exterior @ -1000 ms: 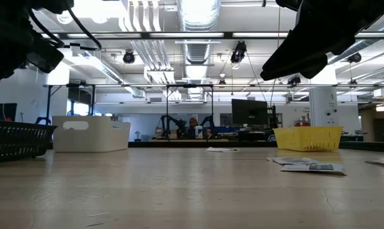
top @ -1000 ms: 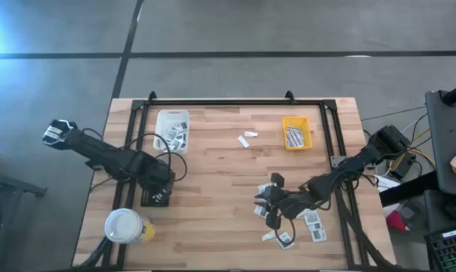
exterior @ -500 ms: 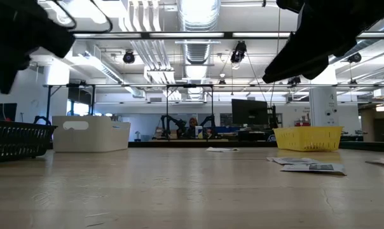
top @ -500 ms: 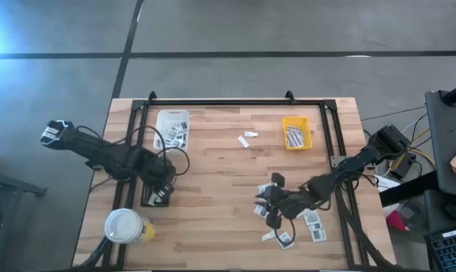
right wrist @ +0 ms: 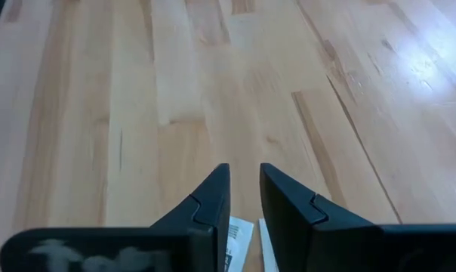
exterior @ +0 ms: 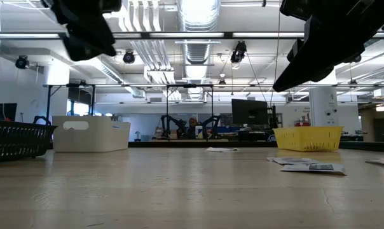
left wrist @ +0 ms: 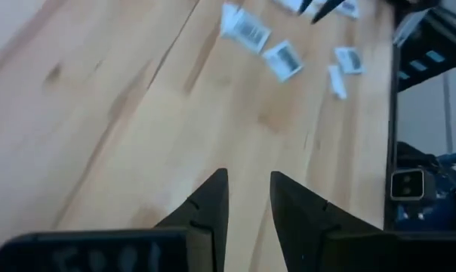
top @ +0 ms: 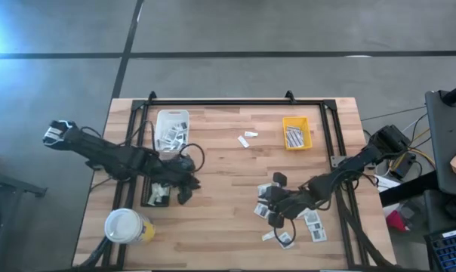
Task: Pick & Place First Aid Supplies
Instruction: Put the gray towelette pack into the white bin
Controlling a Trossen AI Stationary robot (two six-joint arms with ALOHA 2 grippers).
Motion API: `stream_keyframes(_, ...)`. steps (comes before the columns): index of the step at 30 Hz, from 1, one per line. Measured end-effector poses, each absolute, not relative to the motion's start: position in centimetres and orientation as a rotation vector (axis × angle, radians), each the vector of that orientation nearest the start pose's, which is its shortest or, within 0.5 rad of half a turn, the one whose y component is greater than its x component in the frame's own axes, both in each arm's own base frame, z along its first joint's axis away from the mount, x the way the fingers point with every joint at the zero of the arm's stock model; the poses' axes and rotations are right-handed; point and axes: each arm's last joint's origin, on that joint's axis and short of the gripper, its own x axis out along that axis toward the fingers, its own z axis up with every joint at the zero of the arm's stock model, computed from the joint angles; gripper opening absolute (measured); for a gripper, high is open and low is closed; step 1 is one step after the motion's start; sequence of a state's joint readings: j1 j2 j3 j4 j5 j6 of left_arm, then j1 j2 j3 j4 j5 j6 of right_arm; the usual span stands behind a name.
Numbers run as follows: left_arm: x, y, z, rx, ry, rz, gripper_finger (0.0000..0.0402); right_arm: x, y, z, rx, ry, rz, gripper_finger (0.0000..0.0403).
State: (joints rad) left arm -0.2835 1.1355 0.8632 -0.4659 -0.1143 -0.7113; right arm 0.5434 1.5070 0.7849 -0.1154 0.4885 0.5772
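Pale wood-plank bench point(top: 220, 174) w/ black frame rails, on grey concrete floor point(top: 251, 30). Low view: big lab hall behind, ceiling ducts, strip lights, monitor; far back a person, too small to make out.

First aid packets: loose cluster point(top: 292, 215) at bench's right-front, flat, lying at mixed angles, no common direction. Two small white strips lie close together mid-back btw the white and yellow trays, one tilted diagonally.

Containers: white tray point(top: 172, 130) back-left, several packets inside. Yellow tray point(top: 296, 133) back-right, a few striped strips in it. Black tray point(top: 155, 192) front-left, a pale packet or two showing inside. White-lidded yellow cup point(top: 126, 226) at front-left corner, contents hidden.

Left pincer point(top: 184, 183) just right of black tray, above bare wood; fingers point(left wrist: 209, 208) slightly apart, nothing btw them. Right pincer point(top: 273, 213) over the packet cluster; fingers point(right wrist: 213, 200) narrowly apart, packets on the wood just under the tips, can't tell if any is gripped.
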Motion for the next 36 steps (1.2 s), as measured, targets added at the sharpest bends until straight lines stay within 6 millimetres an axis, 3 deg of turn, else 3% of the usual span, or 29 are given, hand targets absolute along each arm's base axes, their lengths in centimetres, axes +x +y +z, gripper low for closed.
stream_keyframes(8, 26.2, -7.3, 25.0, -0.343, 0.664, 0.020, 0.0092, 24.8, 13.4, 18.3, 0.165, 0.747, -0.192, 0.0057)
stream_keyframes(18, 30.8, -8.5, 20.4, -0.269, 0.621, 0.010, 0.0092, 24.8, 13.3, 16.9, 0.222, 0.819, -0.236, 0.0031)
stream_keyframes(23, 31.9, -8.7, 19.1, -0.272, 0.582, 0.043, 0.0092, 25.1, 13.3, 16.0, 0.215, 0.854, -0.239, 0.0010)
stream_keyframes(36, 33.2, -9.3, 17.5, -0.297, 0.518, 0.066, 0.0092, 26.2, 12.1, 13.4, 0.263, 0.939, -0.331, 0.0008)
